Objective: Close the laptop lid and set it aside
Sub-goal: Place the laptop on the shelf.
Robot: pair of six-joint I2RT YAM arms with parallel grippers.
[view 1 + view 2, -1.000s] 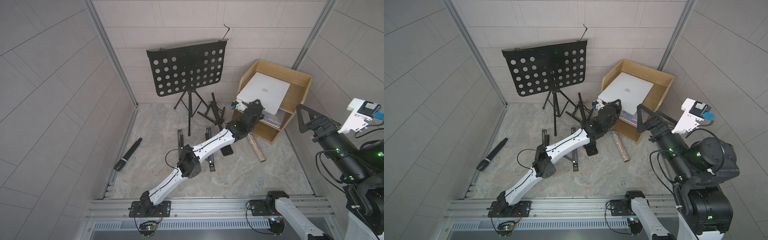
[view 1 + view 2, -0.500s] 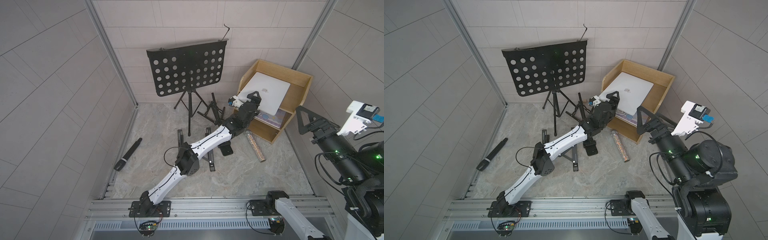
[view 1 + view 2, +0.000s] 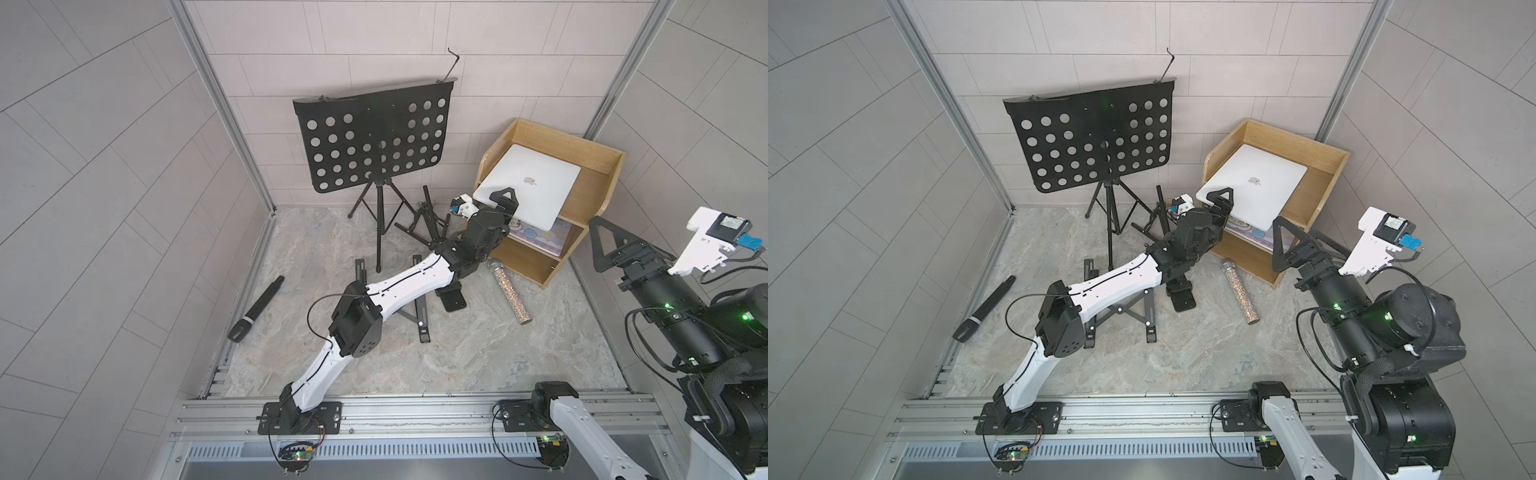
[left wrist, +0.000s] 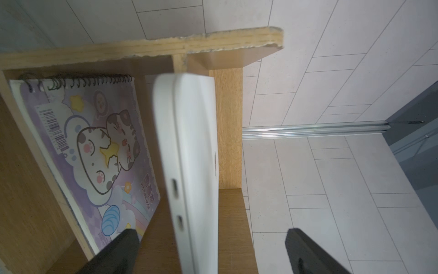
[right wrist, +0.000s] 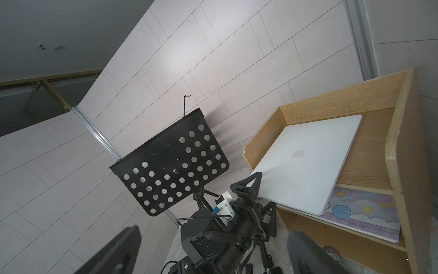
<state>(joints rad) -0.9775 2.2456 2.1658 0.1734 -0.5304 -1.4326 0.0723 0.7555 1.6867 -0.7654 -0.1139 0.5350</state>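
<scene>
The laptop (image 3: 528, 183) (image 3: 1252, 185) lies shut on the top shelf of the wooden rack (image 3: 598, 166), its front corner jutting past the shelf edge. Its silver laptop lid (image 5: 305, 161) faces up, logo showing. My left gripper (image 3: 504, 203) (image 3: 1221, 201) is open around that jutting corner, one finger above and one below. In the left wrist view the laptop's edge (image 4: 194, 166) stands between the spread fingers of the left gripper (image 4: 211, 233), touching neither. At the right my right gripper (image 3: 623, 253) (image 5: 213, 233) hangs raised and open, holding nothing.
A cartoon-cat spiral notebook (image 4: 102, 142) lies on the rack's lower shelf. On the floor are a perforated music stand (image 3: 374, 141), a folded black tripod (image 3: 428, 216), an X-frame folding stand (image 3: 419, 307) under my left arm, a glitter microphone (image 3: 509, 291) and a black microphone (image 3: 255, 309).
My left gripper has opened and let go of the laptop's front corner. The laptop rests on the shelf. The right arm has barely shifted.
</scene>
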